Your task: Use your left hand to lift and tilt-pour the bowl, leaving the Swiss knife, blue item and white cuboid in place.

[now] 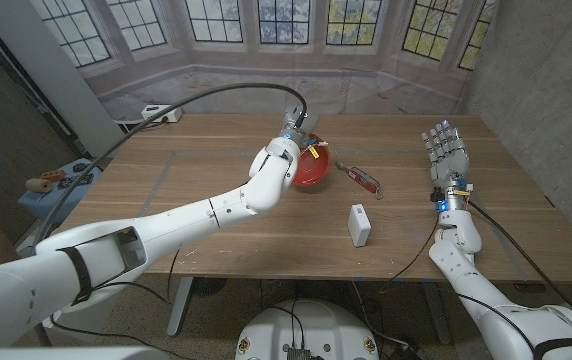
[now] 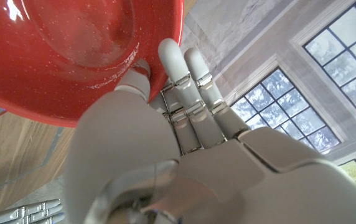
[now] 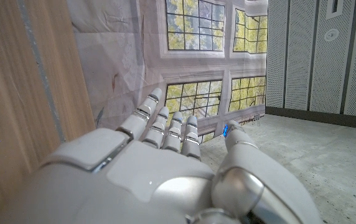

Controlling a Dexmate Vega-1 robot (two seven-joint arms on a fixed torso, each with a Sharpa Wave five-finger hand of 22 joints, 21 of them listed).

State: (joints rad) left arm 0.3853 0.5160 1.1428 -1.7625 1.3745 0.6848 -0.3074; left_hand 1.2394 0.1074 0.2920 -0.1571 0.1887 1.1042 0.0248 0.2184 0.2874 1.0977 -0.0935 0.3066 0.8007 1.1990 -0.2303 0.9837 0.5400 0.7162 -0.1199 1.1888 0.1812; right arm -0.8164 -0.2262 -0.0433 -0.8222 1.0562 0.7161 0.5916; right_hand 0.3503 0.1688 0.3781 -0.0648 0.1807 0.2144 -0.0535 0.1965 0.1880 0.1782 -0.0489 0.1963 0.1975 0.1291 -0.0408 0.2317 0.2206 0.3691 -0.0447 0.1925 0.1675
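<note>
Wooden desk [image 1: 216, 170] under painted windows. Left hand [image 1: 294, 135] gripping red bowl [image 1: 311, 172], tilted, fingers [image 2: 173, 61] over rim. Right hand [image 1: 444, 145] at right, fingers spread, holding nothing.

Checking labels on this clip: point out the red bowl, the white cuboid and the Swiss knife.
red bowl [image 1: 311, 176], head view, on its outer wall beside the left hand [image 1: 288, 150].
white cuboid [image 1: 360, 225], head view, on its top face.
Swiss knife [image 1: 363, 178], head view, on its red handle.
</note>
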